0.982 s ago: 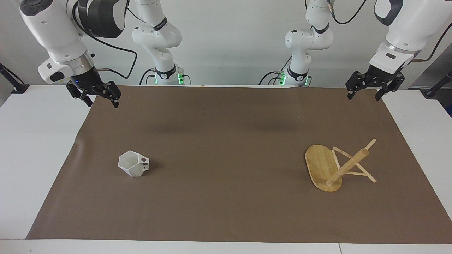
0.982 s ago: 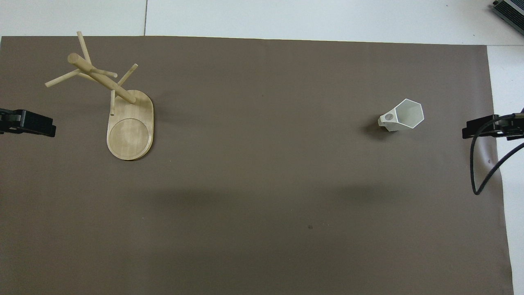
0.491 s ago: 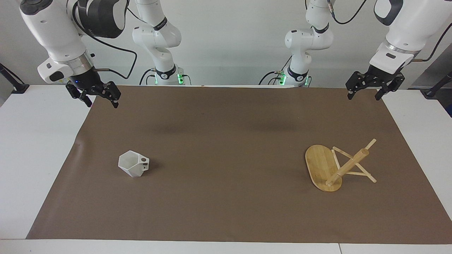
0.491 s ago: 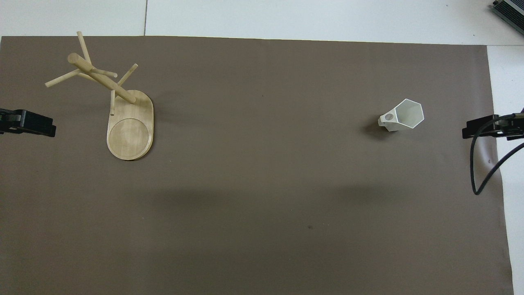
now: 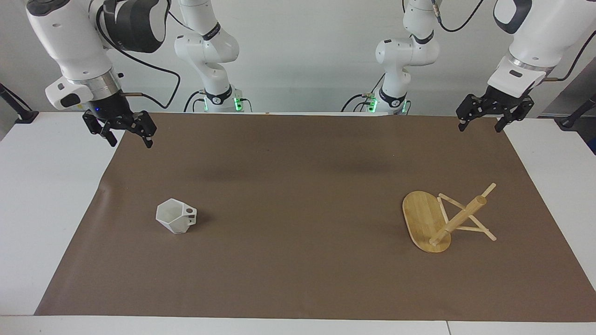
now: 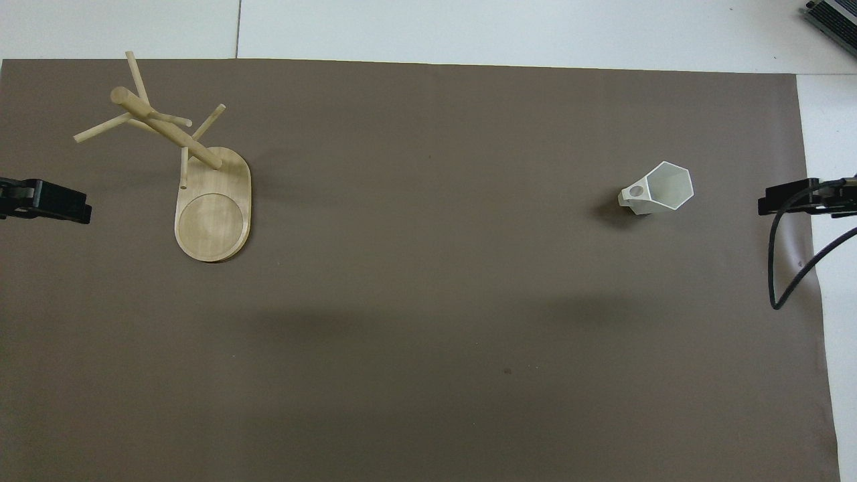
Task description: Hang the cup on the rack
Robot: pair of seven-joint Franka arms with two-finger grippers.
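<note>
Here cup (image 5: 176,217) on mat, well apart from spread right pincer (image 5: 129,138); left pincer (image 5: 482,125) spread.

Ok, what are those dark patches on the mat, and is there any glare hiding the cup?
Facing view: the two soft dark patches on the brown mat near the robots look like arm shadows; the cup is evenly lit, with a small shadow beside it. Overhead view: the same broad shadows show; no glare on the cup or the rack.
</note>
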